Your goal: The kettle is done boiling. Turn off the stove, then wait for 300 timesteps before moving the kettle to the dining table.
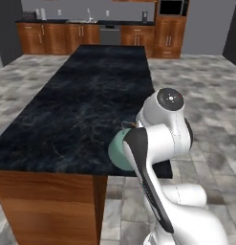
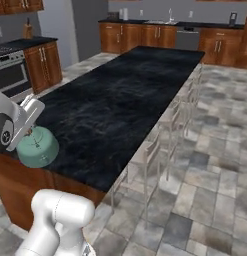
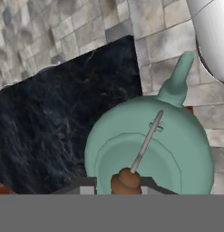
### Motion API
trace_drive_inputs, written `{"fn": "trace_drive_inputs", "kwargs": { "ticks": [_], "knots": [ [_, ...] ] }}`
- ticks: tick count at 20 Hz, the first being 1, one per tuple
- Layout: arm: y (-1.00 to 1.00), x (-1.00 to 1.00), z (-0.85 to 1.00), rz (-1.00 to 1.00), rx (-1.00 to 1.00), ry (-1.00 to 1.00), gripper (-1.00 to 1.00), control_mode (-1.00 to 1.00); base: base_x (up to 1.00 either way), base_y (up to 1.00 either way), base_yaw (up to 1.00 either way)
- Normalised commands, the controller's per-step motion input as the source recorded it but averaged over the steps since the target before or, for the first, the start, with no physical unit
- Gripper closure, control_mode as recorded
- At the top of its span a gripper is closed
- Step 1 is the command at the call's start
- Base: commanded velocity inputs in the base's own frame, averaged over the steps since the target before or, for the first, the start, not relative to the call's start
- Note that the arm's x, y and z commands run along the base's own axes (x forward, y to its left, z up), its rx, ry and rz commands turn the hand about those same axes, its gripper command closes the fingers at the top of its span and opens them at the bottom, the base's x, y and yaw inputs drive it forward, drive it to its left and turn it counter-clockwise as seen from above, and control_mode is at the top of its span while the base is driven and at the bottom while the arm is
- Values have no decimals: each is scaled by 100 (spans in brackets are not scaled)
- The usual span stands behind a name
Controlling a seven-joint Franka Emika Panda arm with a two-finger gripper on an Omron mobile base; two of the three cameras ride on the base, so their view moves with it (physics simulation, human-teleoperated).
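Carrying kettle (image 3: 149,149) about level

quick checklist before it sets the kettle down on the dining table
1. Hand shut on the kettle's handle: ok, the fingers close around the brown handle end in the hand view.
2. Kettle over the dining table: not ok. It hangs at the near corner, and the hand view shows the spout and part of the body out over the floor tiles.
3. Kettle level: ok, it hangs about upright in the right base view.
4. Landing spot free: ok, the black top beside the kettle is bare.
5. Kettle touching the top yet: cannot tell.
6. Stove off: cannot tell from these views.
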Motion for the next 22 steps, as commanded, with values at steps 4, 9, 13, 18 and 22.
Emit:
{"fn": "trace_drive_inputs", "kwargs": {
  "ticks": [4, 9, 13, 18, 22],
  "knots": [
    [0, 0, 0, 0, 0, 0, 100, 100, 15, -59, 36],
    [0, 0, 0, 0, 0, 0, 100, 100, 55, -50, 34],
    [0, 0, 0, 0, 0, 0, 100, 100, 61, -8, 19],
    [0, 0, 0, 0, 0, 0, 100, 100, 5, 0, 0],
    [0, 8, 0, 0, 0, 0, 100, -100, 18, 0, 0]
  ]
}}
